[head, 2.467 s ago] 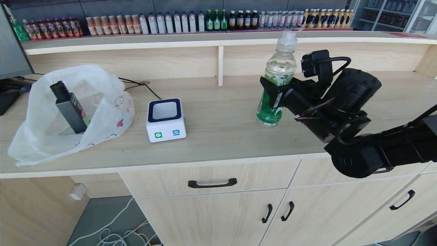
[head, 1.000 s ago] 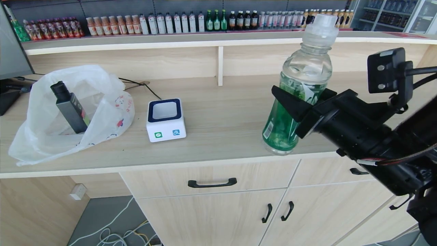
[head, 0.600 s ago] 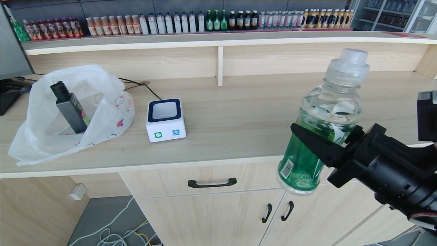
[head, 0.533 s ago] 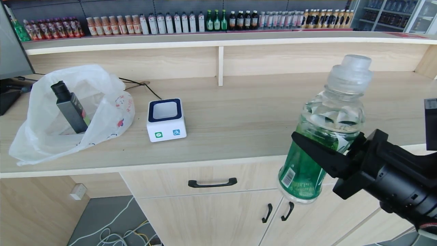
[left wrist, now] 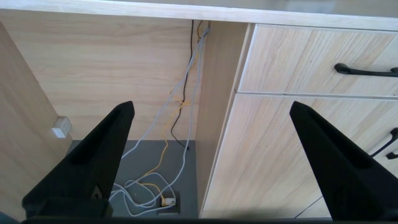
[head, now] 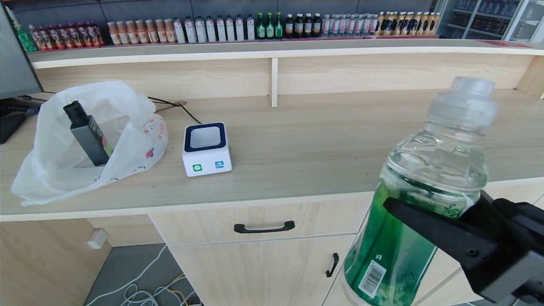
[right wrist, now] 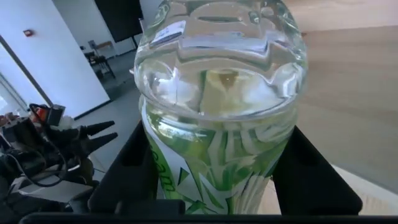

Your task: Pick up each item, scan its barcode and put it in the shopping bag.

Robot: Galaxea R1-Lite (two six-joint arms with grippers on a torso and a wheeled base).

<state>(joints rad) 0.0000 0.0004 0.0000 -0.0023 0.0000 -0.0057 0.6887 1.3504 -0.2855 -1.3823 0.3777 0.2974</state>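
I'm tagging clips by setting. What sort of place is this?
Likely a shop checkout: a counter with a scanner and a shopping bag, and rows of bottled drinks shelved behind.

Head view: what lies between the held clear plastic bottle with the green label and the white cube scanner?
Nothing stands there: in the head view, only bare light wood countertop runs from the white cube scanner to the green-labelled clear plastic bottle.
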